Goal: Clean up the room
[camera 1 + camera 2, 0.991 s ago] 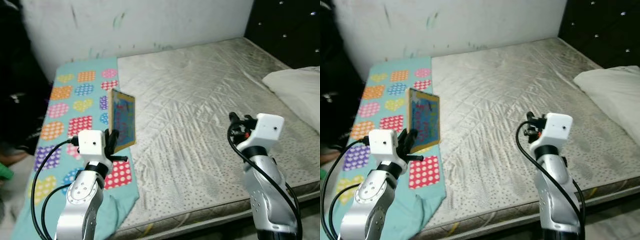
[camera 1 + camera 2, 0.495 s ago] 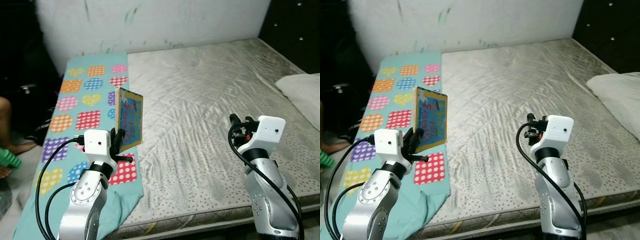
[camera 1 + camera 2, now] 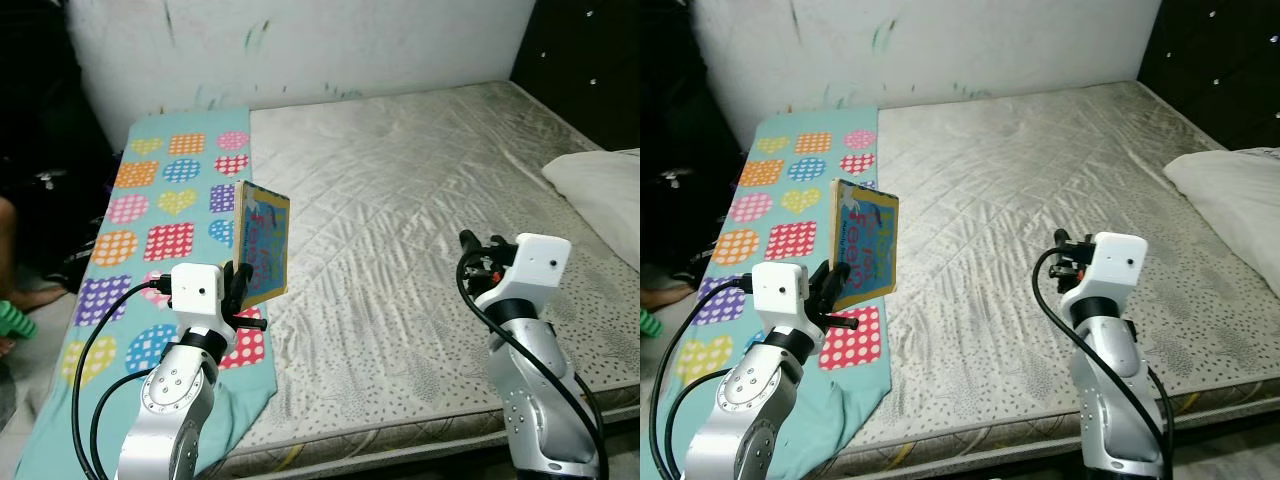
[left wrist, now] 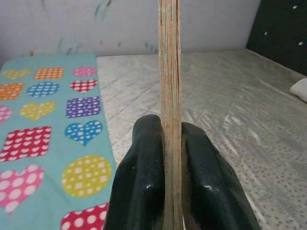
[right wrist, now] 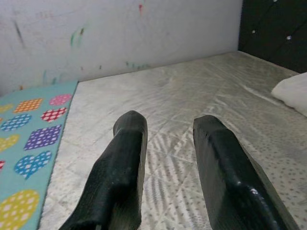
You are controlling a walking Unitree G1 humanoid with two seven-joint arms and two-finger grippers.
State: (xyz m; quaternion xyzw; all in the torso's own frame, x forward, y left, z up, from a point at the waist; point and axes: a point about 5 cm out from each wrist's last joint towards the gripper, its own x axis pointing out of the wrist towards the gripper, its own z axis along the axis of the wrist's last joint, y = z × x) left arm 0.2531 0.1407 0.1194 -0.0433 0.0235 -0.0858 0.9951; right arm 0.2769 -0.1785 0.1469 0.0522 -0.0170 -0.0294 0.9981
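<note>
My left gripper (image 3: 240, 283) is shut on a thin children's book (image 3: 262, 241) with a colourful cover, held upright on its edge above the near left part of the bed. In the left wrist view the book (image 4: 169, 72) stands edge-on between the two black fingers (image 4: 144, 177). My right gripper (image 3: 478, 244) is raised over the near right side of the mattress (image 3: 400, 190), open, with nothing between its fingers (image 5: 122, 177).
A teal blanket (image 3: 170, 200) with dotted hearts and circles covers the bed's left strip and hangs over the near edge. A white pillow (image 3: 598, 190) lies at the right. A dark headboard (image 3: 580, 60) stands behind it. A person's foot (image 3: 10, 325) shows at the far left.
The whole view has shifted a little as the camera moved. The book stays clamped in my left gripper, and the right gripper holds the same raised pose.
</note>
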